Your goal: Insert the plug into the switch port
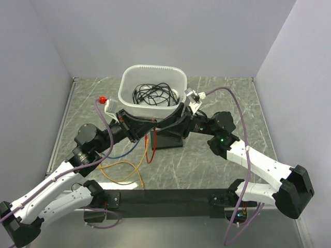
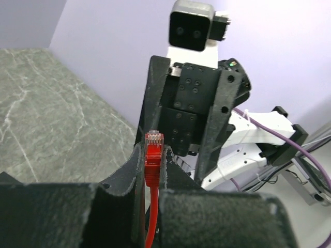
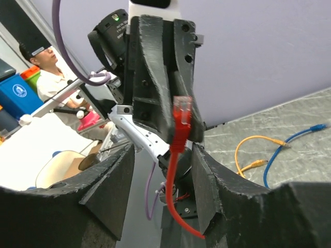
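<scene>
The switch [image 1: 169, 141] is largely hidden under the arms [image 1: 207, 126] at the middle of the worktop [image 1: 217, 163]; the white tub [image 1: 124, 97] by the far edge is filled with black cables [image 1: 152, 94]. The red plug [image 2: 153, 147] is clamped in the left gripper [image 2: 153, 161], and the right gripper [image 3: 163, 157] is seen spread apart.

Right hand [image 3: 163, 155]: fingers [image 3: 111, 191] spread apart in the foreground, nothing between them. Beyond the gap, the left hand [image 3: 176, 126] pinches a red plug [image 3: 182, 109], held upright with its tip uppermost. Its red cable [image 3: 173, 191] hangs down and curls right. On the grey table [image 3: 295, 113], right side, an orange cable [image 3: 253, 150] and a blue cable [image 3: 289, 140] lie close together. A person [image 3: 44, 72] is visible in the left background.
</scene>
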You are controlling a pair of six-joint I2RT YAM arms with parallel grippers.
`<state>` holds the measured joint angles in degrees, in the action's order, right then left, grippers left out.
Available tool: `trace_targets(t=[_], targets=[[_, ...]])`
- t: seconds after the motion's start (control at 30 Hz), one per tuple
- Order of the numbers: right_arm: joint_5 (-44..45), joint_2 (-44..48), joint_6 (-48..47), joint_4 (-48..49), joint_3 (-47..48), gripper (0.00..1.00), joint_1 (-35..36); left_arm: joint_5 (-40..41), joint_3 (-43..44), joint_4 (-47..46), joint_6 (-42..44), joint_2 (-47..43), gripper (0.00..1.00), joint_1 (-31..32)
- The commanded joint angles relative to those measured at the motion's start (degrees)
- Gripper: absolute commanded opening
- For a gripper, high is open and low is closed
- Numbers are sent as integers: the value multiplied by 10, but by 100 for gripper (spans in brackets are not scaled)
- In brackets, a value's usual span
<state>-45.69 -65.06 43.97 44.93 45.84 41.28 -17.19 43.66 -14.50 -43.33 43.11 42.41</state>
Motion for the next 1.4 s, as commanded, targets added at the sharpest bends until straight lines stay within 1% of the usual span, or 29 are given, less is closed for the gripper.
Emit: trace_targets(t=[0.0,0.23,0.63,0.77,0.93,0.97,1.0,1.03,1.1,1.13,1.2,1.23,1.3,1.33,1.37], targets=[[13,2,-16,5,19,55,4,-27,3,-52,-12,-14,1,2],[17,-19,3,11,32,49,6,-32,-7,-69,-18,-15,0,2],[17,-32,30,38,41,41,12,-28,-22,-88,-22,-6,1,2],[17,-37,35,42,45,36,15,-23,-27,-93,-24,-6,0,2],[16,-47,42,59,45,24,21,-2,-38,-96,-24,-10,0,2],[17,-47,44,61,46,12,22,1,-38,-94,-22,-11,1,2],[18,-50,45,62,45,6,24,7,-41,-92,-21,-11,4,2],[20,-50,45,62,45,1,25,11,-42,-91,-21,-10,12,2],[22,-51,44,63,45,0,27,15,-45,-87,-18,-12,24,2],[22,-51,45,65,47,0,28,21,-45,-84,-18,-14,37,2],[23,-52,47,69,48,0,28,36,-45,-63,-12,-20,49,2],[28,-50,49,71,48,0,28,62,-45,-54,-11,-29,60,1],[35,-48,54,78,47,0,28,90,-44,-16,-3,-44,70,2],[42,-47,61,81,47,0,28,103,-44,-5,1,-60,78,2],[46,-48,66,85,47,0,28,132,-41,11,6,-68,83,2]])
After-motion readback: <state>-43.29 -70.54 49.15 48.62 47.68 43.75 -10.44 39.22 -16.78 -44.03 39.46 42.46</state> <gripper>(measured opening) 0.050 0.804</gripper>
